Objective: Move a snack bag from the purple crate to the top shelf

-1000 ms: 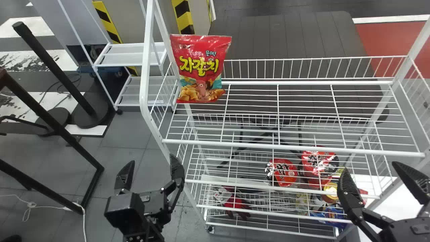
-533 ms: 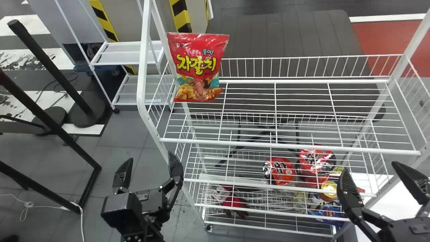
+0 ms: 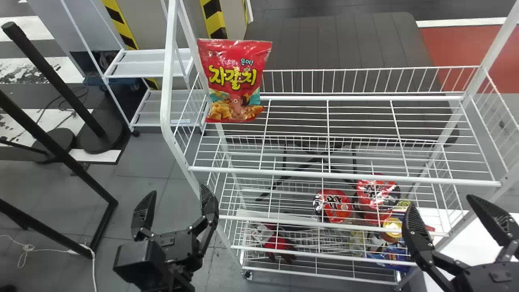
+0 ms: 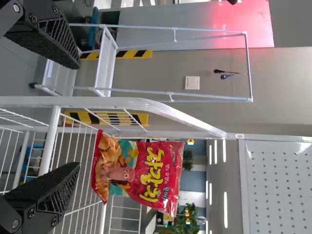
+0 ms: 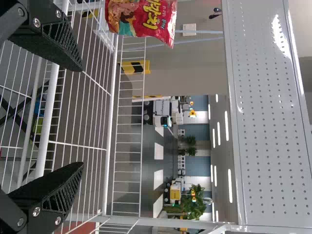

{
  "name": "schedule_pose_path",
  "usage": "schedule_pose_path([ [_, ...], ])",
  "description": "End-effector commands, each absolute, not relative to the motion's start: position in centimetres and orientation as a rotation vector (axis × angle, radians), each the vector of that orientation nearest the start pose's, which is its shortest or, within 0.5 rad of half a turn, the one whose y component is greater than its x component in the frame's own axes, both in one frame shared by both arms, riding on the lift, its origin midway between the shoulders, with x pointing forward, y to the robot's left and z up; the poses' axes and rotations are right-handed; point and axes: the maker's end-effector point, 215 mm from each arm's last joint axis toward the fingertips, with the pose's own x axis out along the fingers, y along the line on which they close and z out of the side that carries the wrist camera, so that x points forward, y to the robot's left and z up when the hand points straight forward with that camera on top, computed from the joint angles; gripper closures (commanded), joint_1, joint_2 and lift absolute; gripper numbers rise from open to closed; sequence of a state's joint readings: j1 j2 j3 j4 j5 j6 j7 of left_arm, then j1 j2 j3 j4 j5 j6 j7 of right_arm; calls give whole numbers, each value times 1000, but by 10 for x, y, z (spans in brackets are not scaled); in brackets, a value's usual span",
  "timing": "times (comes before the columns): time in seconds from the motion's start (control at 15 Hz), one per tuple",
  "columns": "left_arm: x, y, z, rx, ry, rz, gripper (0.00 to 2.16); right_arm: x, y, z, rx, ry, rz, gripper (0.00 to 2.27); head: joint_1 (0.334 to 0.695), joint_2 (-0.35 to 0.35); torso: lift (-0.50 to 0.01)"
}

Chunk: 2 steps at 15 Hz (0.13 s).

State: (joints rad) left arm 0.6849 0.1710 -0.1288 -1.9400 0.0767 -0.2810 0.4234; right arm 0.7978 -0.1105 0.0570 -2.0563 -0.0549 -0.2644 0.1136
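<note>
Top shelf [image 3: 344, 176] holds the snack bag [image 3: 234, 81] at eleven o'clock; both jaws are spread, and bumping wire might topple it

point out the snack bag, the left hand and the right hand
bag [image 3: 236, 83]: head view, the middle of its front
left hand [image 4: 68, 114]: left wrist view, midway between its fingertips
right hand [image 5: 82, 117]: right wrist view, midway between its fingertips
</note>
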Motion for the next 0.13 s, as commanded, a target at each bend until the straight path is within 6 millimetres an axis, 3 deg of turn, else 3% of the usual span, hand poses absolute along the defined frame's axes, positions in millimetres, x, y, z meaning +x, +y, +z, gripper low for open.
schedule_pose_path([
  [0.0,359,266,-393,-11,55,240,117,338,-181,-372,19,53,216,137,695,144,0],
  [0.07,359,265,-393,-14,52,238,117,338,-182,-371,19,52,215,137,695,144,0],
])
